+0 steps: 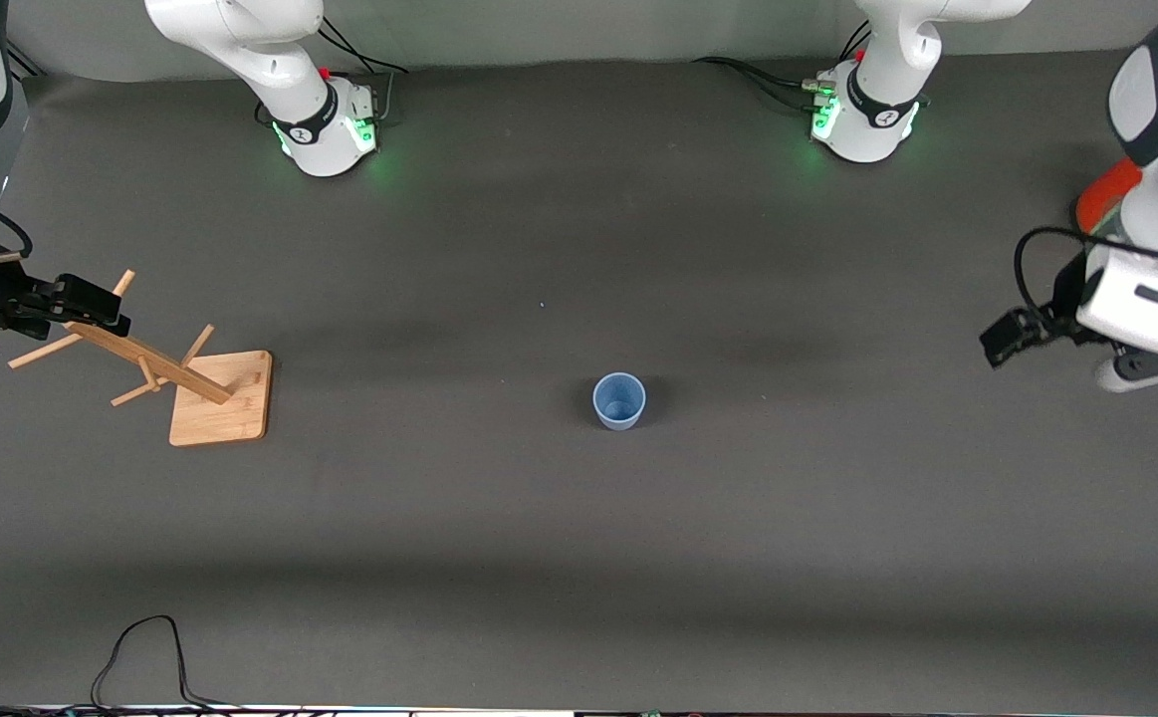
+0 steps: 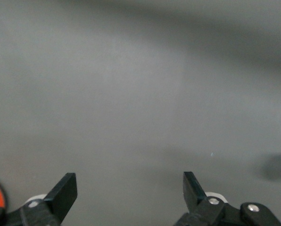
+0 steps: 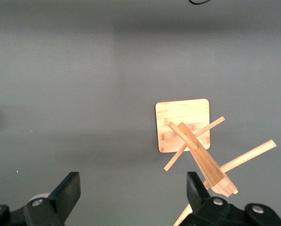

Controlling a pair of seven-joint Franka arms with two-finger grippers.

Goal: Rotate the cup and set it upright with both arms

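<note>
Cup [image 1: 619,400] stands mouth-up mid-worktop, untouched. Right gripper [image 3: 129,190] over wooden rack [image 1: 190,383], cup's 9 o'clock; left gripper [image 2: 129,190] over bare worktop [image 1: 579,558], 3 o'clock. Both fingers apart, empty. Approach low, square to cup wall.

Open table [image 1: 579,249] surrounds the cup [image 1: 619,400]; wooden rack [image 1: 180,376] stands well apart.

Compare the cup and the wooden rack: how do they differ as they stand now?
The cup is small, pale blue and plain; the rack is larger, light wood, with pegs off a post. The cup sits mouth-up mid-table; the rack stands toward the right arm's end, under the right gripper. Both rest on the table, untouched.
</note>
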